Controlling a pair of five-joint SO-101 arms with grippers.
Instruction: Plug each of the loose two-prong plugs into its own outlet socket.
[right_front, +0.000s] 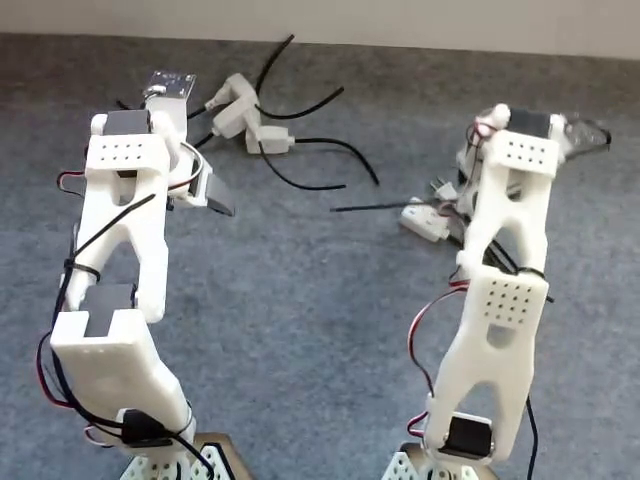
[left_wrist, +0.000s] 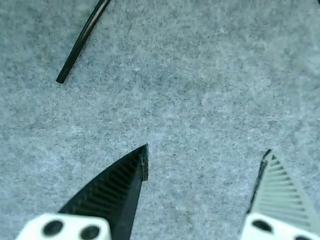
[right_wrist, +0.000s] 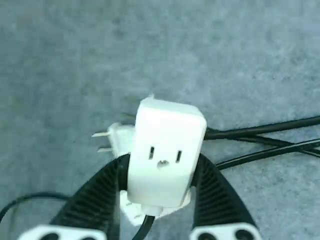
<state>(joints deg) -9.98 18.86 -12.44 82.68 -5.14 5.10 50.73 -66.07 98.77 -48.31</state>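
Note:
My right gripper (right_wrist: 162, 172) is shut on a white outlet socket (right_wrist: 166, 150), whose slotted face points at the camera. A white two-prong plug (right_wrist: 114, 140) lies on the carpet just behind it, prongs bare. In the high view this plug (right_front: 424, 221) lies beside my right arm (right_front: 510, 200). My left gripper (left_wrist: 205, 162) hangs open over bare carpet with nothing between its fingers; in the high view the left gripper (right_front: 210, 194) is at the left. More white plugs and sockets (right_front: 245, 122) with black cords lie beyond it.
Grey carpet (right_front: 320, 300) covers the table. A loose black cable end (left_wrist: 80, 47) lies ahead of the left gripper. Black cords (right_wrist: 270, 137) run off from the held socket. Cords (right_front: 320, 165) curl across the far middle.

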